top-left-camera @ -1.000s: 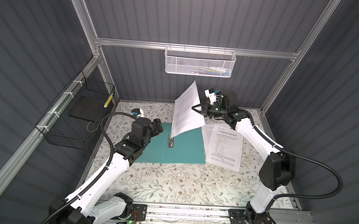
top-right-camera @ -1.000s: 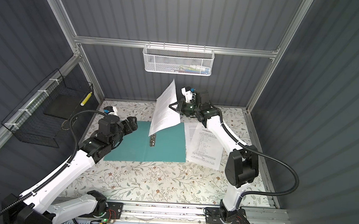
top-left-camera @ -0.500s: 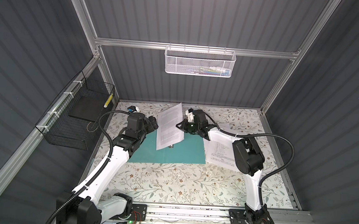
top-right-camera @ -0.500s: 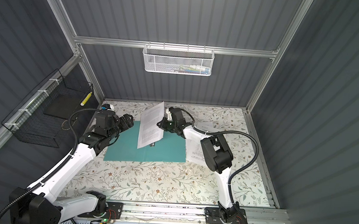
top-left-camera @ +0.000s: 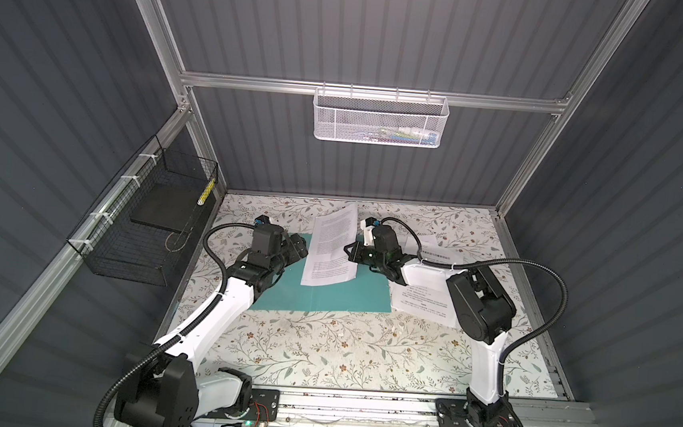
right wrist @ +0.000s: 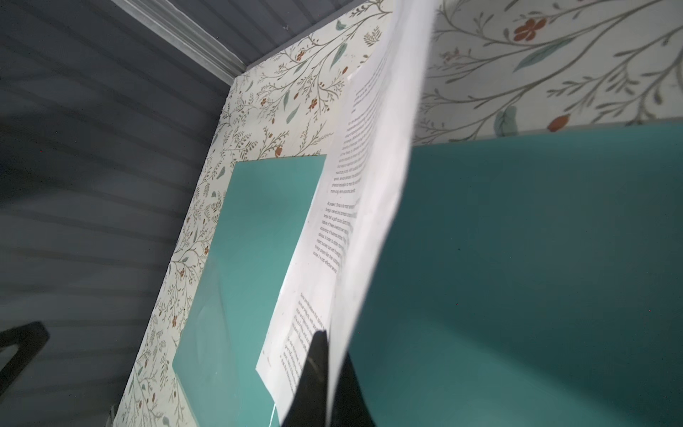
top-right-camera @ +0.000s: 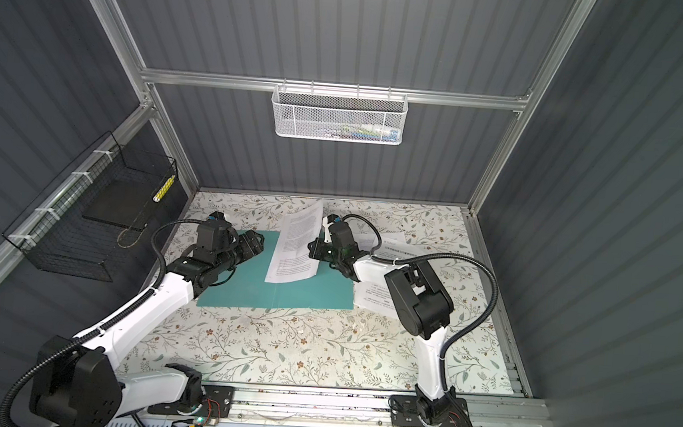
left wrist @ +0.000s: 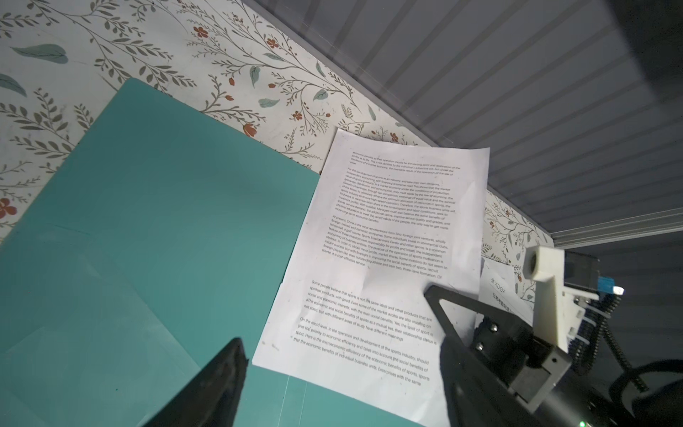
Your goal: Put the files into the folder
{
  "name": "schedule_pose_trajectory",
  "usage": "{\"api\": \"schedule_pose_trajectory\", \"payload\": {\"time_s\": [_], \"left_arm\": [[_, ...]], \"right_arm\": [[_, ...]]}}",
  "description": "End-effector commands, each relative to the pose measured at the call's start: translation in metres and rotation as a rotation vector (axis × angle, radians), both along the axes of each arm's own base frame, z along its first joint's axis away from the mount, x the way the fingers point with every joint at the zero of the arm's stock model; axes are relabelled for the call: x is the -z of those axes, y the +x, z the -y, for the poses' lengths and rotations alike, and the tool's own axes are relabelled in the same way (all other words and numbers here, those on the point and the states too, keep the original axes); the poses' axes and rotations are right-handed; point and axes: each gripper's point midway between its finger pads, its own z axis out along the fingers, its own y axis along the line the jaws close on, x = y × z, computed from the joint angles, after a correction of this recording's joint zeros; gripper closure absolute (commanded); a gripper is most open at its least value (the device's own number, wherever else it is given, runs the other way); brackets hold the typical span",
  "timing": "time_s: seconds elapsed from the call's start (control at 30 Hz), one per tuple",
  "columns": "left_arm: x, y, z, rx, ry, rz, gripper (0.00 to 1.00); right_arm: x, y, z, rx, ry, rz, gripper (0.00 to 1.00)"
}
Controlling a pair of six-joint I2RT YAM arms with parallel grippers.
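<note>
The teal folder [top-left-camera: 325,294] [top-right-camera: 279,293] lies open and flat on the table. One of the files, a printed white sheet [top-left-camera: 331,247] [top-right-camera: 295,248], lies slanted over the folder's middle and sticks out past its far edge. My right gripper [top-left-camera: 348,250] [top-right-camera: 311,249] [right wrist: 325,369] is shut on that sheet's right edge, which curls up from the folder [right wrist: 517,277]. My left gripper [top-left-camera: 299,246] [top-right-camera: 255,241] [left wrist: 340,392] hangs open over the folder's left half, beside the sheet [left wrist: 388,240], holding nothing. More files [top-left-camera: 424,304] [top-right-camera: 374,300] lie right of the folder, partly under the right arm.
A black wire basket [top-left-camera: 151,224] holding a dark slab hangs on the left wall. A white mesh basket [top-left-camera: 380,117] hangs on the back wall. The flowered table cover [top-left-camera: 341,348] runs to the front rail. Walls close in the back and both sides.
My right gripper has carried the sheet from high at the back down and to the left onto the open folder. The left gripper has stayed open over the folder's left half.
</note>
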Motion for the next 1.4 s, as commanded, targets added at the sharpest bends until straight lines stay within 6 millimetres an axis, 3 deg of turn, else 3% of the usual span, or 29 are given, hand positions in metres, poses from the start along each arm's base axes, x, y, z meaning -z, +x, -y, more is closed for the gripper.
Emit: {"api": "schedule_pose_trajectory", "payload": {"time_s": [0.0,0.3,0.57,0.83,1.37], "left_arm": [[-0.003,0.003,-0.002,-0.007,0.0,0.014,0.17],[0.005,0.008,-0.002,-0.006,0.019,-0.001,0.17],[0.015,0.013,0.002,0.013,0.016,-0.019,0.13],[0.022,0.02,0.0,0.004,-0.014,-0.038,0.01],[0.03,0.019,-0.006,0.001,-0.056,-0.052,0.01]], "right_arm": [[-0.027,-0.006,-0.007,-0.044,0.03,0.103,1.0],[-0.035,-0.02,-0.011,-0.069,0.033,0.11,1.0],[-0.028,-0.03,-0.019,-0.048,-0.007,0.033,1.0],[-0.027,-0.037,-0.031,-0.043,0.012,-0.014,1.0],[0.006,-0.031,-0.053,-0.006,0.059,-0.139,1.0]]}}
